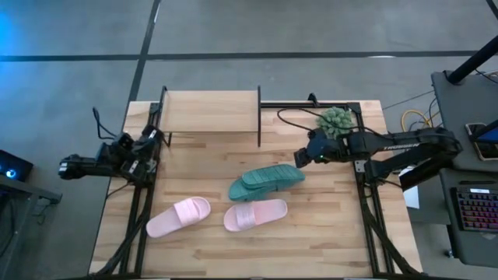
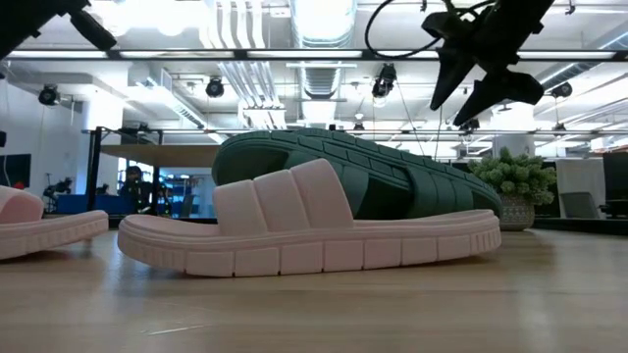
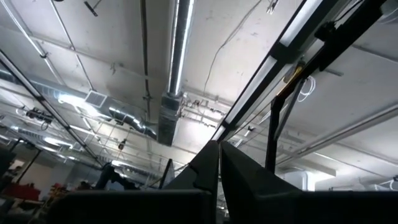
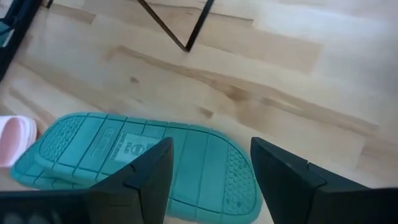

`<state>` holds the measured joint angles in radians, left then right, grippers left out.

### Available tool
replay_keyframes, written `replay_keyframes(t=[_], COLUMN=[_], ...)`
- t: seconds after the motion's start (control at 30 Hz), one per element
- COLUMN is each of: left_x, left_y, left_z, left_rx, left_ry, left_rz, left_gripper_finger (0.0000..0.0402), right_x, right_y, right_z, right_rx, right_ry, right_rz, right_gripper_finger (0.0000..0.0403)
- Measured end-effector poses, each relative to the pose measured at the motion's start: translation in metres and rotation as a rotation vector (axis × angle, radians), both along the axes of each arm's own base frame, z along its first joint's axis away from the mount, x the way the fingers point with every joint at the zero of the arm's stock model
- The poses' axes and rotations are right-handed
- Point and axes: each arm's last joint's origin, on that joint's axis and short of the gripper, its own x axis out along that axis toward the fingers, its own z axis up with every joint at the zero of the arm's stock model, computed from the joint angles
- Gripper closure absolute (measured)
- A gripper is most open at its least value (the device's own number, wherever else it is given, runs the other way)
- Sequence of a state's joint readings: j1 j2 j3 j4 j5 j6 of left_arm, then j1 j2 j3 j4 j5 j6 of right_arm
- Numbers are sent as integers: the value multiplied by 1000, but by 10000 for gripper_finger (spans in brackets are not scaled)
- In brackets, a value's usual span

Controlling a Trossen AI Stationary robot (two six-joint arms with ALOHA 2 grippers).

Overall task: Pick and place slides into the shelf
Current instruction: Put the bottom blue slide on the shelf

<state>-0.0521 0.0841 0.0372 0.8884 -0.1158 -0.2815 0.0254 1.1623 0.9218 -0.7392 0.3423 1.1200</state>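
Two teal slides [image 1: 264, 180] lie stacked at mid-table; the upper one lies sole-up [image 4: 149, 155] and tilted [image 2: 392, 176] on the lower. Two pink slides rest on their soles nearer the front, one at the left [image 1: 179, 216] and one in the middle [image 1: 255, 214]. The shelf [image 1: 210, 113] stands at the far left. My right gripper [image 1: 302, 155] hangs open above the teal slides' right end [image 4: 211, 168], clear of them [image 2: 449, 110]. My left gripper [image 1: 148, 148] is shut at the table's left edge and points up at the ceiling [image 3: 219, 174].
A fuzzy green potted plant [image 1: 336, 120] stands at the far right, just behind my right arm. A black frame rail runs along the far edge. One black shelf leg [image 4: 193, 31] stands beyond the teal slides. Bare wood lies along the front edge [image 1: 257, 257].
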Motion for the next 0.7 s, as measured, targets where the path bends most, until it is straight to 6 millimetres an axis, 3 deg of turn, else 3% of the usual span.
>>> replay_keyframes(t=[0.27,0.47,0.7], left_x=[-8,-10,9], left_y=[-2,3,3], left_z=[6,11,9], left_rx=[55,-86,-65], left_ry=[-102,-115,221], left_rz=[-45,65,86], left_gripper_finger=[400,400,400], right_x=[23,33,33], right_y=[1,2,2], right_z=[-16,-13,5], right_rx=[27,26,-14], right_ry=[-8,-15,28], right_rz=[-24,16,82], right_gripper_finger=[197,197,197])
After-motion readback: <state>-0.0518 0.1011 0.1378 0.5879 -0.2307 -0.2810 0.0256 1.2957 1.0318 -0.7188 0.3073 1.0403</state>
